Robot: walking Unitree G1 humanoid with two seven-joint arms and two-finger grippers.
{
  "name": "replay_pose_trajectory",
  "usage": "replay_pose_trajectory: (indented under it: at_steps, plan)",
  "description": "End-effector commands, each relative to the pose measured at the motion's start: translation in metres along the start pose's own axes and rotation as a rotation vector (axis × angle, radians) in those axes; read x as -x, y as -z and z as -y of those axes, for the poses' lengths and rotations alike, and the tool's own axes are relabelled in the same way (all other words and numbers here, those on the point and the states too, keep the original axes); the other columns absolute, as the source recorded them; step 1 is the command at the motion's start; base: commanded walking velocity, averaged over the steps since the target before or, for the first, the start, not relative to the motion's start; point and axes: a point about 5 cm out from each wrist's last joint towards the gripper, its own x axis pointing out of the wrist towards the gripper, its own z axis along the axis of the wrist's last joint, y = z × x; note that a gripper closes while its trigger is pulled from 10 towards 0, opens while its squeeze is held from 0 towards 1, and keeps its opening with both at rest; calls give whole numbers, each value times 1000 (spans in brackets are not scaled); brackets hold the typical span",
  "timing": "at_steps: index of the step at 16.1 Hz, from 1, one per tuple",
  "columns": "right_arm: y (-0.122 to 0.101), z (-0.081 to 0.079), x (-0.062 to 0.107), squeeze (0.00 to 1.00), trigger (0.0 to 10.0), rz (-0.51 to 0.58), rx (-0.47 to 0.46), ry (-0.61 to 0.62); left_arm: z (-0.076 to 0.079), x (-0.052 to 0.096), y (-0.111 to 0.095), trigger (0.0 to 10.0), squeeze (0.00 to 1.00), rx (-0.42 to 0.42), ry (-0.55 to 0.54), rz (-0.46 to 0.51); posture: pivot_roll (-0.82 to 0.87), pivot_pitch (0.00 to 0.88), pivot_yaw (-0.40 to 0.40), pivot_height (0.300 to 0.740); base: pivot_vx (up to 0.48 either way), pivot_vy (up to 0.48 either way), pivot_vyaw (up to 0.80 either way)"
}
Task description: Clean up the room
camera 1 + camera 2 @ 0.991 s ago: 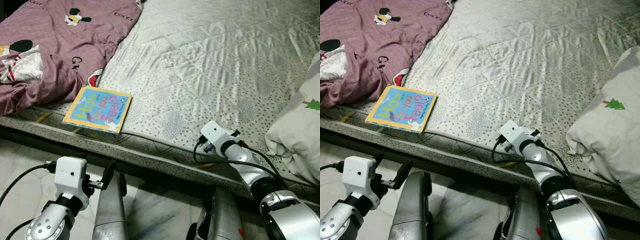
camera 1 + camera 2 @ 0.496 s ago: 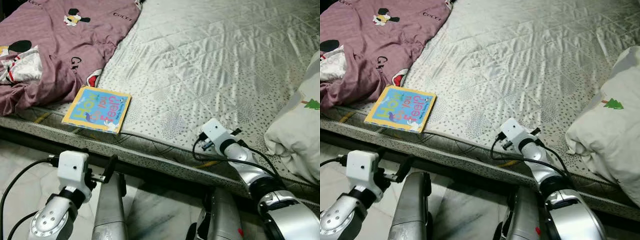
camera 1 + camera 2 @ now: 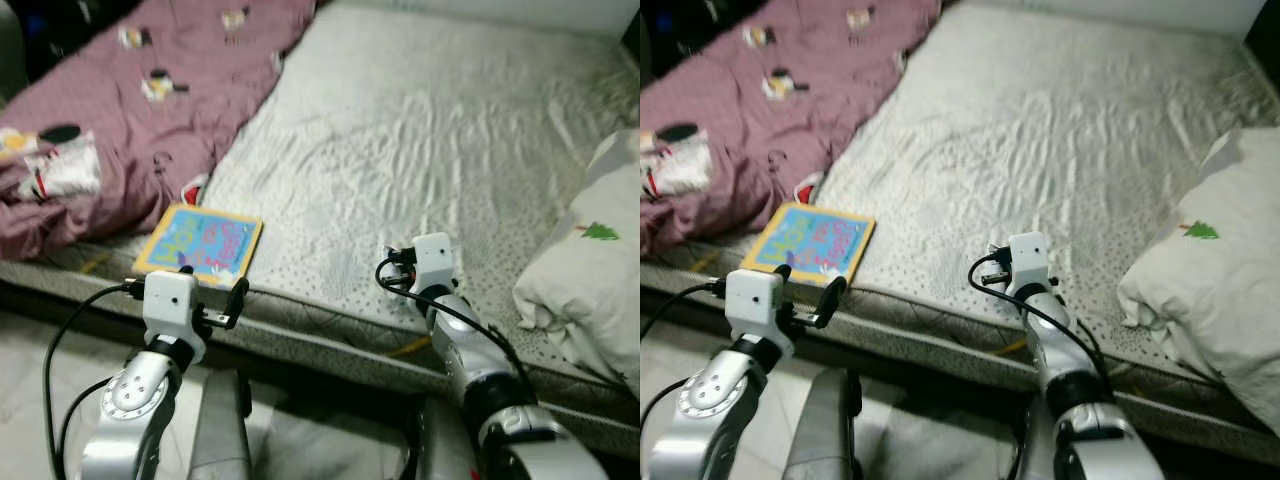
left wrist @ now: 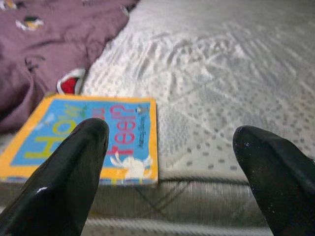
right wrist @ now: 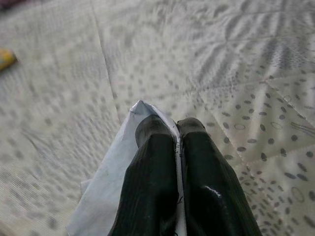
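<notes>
At the near edge of the bed, the children's picture book (image 3: 200,244) lies flat on the quilted mattress (image 3: 420,160), its yellow border just beside the purple cartoon-print duvet (image 3: 110,130) and its near edge almost flush with the mattress side. The left gripper (image 4: 170,167) hovers low in front of it with its fingers (image 4: 74,172) spread wide, the book's near right corner sitting between them in the left wrist view. To lift it well, I judge the wrist should slide one finger under the overhanging edge and the other on the cover, biting deep past the spine so the thin board does not pivot or slip. The right gripper (image 5: 174,147) is moving up over the mattress, well apart from the book, its fingers pinched together on a pale scrap of paper or tissue (image 5: 110,182); it should stay clear. A white pillow (image 3: 590,260) with a small tree print sits far right.
</notes>
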Motion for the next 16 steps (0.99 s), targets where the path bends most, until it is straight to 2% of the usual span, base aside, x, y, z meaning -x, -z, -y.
replay_pose_trajectory:
  at_steps: [1, 3, 4, 5, 6, 7, 8, 9, 13, 16]
  plan:
    - [-5, -1, 3, 0, 0, 38, -63, -5, 0, -3, 3, 10000, 0, -7, -4, 0, 52, 0, -12, 532, 0, 0, 0]
    - [-7, -13, 11, 0, 0, 85, -165, -66, 2, -11, 3, 10000, 0, 47, -11, 30, 26, 0, -18, 532, 0, 0, 0]
    - [-7, -20, 18, 0, 2353, 107, -196, -94, -1, -14, 6, 10000, 0, 48, -20, 27, 12, 0, -16, 532, 0, 0, 0]
    - [-11, -24, 24, 0, 3255, 135, -199, -110, -4, -16, 9, 10000, 0, 51, -39, 27, 3, 0, -13, 532, 0, 0, 0]
    - [-11, -29, 27, 0, 10000, 128, -225, -133, -8, -17, 10, 10000, 0, 62, -71, 32, 0, 0, -12, 532, 0, 0, 0]
    - [-13, -30, 29, 0, 10000, 133, -201, -129, -10, -18, 9, 10000, 0, 94, -80, 49, -5, 0, -10, 532, 0, 0, 0]
    - [-18, -30, 30, 0, 10000, 160, -205, -120, -13, -18, 9, 10000, 0, 140, -97, 60, -6, 0, -9, 532, 0, 0, 0]
    - [-24, -29, 32, 0, 10000, 185, -225, -120, -15, -19, 9, 10000, 0, 151, -104, 63, -3, 0, -11, 532, 0, 0, 0]
    - [-44, -19, 30, 0, 10000, 247, -250, -71, -14, -17, 11, 10000, 0, 148, -95, 78, 6, 0, -16, 567, 0, 0, 0]
    - [-47, -19, 29, 0, 10000, 249, -256, -74, -14, -17, 10, 10000, 0, 143, -97, 79, 19, 0, -16, 607, 0, 0, 0]
